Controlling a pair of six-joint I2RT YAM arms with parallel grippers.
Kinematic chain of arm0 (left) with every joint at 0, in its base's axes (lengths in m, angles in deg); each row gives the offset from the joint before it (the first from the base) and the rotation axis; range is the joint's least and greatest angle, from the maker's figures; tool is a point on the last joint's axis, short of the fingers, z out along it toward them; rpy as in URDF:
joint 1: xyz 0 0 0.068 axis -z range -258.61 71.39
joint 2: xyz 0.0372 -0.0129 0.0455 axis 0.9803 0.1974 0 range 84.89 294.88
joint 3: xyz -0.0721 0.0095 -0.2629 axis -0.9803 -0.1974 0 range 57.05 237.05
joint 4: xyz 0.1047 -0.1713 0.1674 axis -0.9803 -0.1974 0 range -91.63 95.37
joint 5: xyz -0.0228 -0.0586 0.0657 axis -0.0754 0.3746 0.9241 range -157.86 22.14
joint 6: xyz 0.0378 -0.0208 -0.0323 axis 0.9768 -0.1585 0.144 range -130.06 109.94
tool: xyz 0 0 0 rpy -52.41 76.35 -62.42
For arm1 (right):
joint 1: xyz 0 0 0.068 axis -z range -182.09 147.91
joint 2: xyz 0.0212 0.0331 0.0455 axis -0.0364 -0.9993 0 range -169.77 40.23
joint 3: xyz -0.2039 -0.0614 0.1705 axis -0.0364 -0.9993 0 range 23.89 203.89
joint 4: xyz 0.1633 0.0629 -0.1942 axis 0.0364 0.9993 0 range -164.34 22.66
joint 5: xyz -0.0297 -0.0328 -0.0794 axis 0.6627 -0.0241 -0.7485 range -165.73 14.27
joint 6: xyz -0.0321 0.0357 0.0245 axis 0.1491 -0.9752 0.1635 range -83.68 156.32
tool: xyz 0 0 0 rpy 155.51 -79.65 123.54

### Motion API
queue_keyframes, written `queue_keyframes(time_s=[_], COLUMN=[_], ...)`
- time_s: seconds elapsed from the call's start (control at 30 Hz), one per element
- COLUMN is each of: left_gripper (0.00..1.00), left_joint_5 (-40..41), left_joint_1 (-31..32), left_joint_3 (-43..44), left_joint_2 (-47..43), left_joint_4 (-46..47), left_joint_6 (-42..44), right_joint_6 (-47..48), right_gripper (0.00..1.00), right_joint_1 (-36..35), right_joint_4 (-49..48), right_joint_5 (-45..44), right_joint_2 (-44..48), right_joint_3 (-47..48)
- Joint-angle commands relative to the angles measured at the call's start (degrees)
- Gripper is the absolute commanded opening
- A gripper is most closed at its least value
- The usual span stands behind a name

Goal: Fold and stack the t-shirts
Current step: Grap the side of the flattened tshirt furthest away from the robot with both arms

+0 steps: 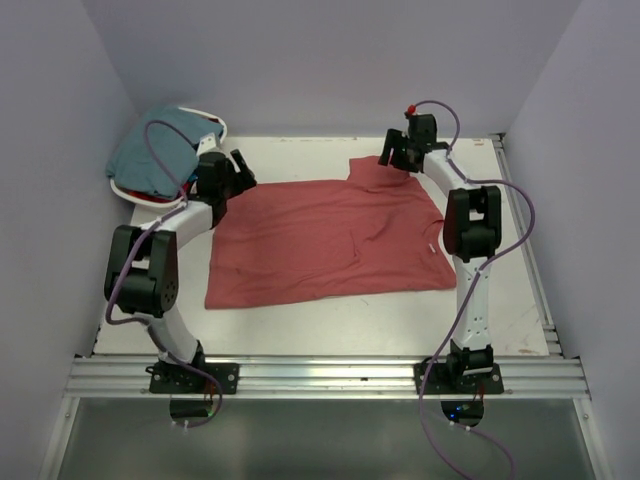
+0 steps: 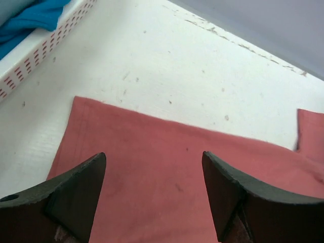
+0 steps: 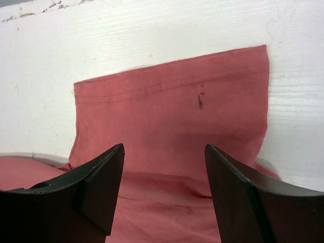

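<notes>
We see a white table (image 1: 300, 330) with a red shirt (image 1: 330, 240) spread flat across its middle, one sleeve reaching toward the far edge. At far left a teal shirt (image 1: 155, 150) lies heaped in a basket (image 1: 128, 194). The left gripper (image 2: 153, 167) hangs over the red shirt's far-left corner, jaws apart and gripping nothing. The right gripper (image 3: 164, 152), jaws a little less wide, hangs over the sleeve.

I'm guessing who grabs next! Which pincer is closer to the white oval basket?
Left. The left pincer is just beside the white oval plastic basket, over the brick-red cloth t-shirt at its corner; the right pincer is far off, at its sleeve.
</notes>
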Motion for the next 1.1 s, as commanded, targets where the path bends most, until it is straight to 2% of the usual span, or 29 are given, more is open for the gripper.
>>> queue_keyframes(time_s=[0.0,0.27,0.6,0.8,0.93,1.07], left_gripper=[0.8,0.73,0.71,0.61,0.53,0.51], left_joint_5=[2.92,7.31,5.74,4.59,5.38,7.93], left_joint_1=[-2.03,-4.76,-5.9,-5.9,-5.99,-5.9], left_joint_3=[6.06,16.36,21.89,27.96,28.5,25.17], left_joint_2=[7.05,18.39,22.88,27.71,28.25,25.44], left_joint_4=[0.23,-6.8,-7.33,-14.01,-17.52,-18.41], left_joint_6=[1.93,3.07,3.25,2.55,1.67,0.18], right_joint_6=[1.03,2.09,2.88,2.79,3.06,3.14], right_gripper=[0.69,0.69,0.68,0.67,0.66,0.66], right_joint_1=[-0.16,-0.16,-0.16,-0.16,0.02,-0.07], right_joint_4=[-1.05,-2.98,-2.9,-2.28,-1.76,-1.49], right_joint_5=[2.15,2.42,1.36,0.83,-0.22,-0.57], right_joint_2=[1.79,5.39,7.51,7.86,8.21,8.12], right_joint_3=[0.54,-5.35,-7.82,-7.82,-7.65,-7.21])
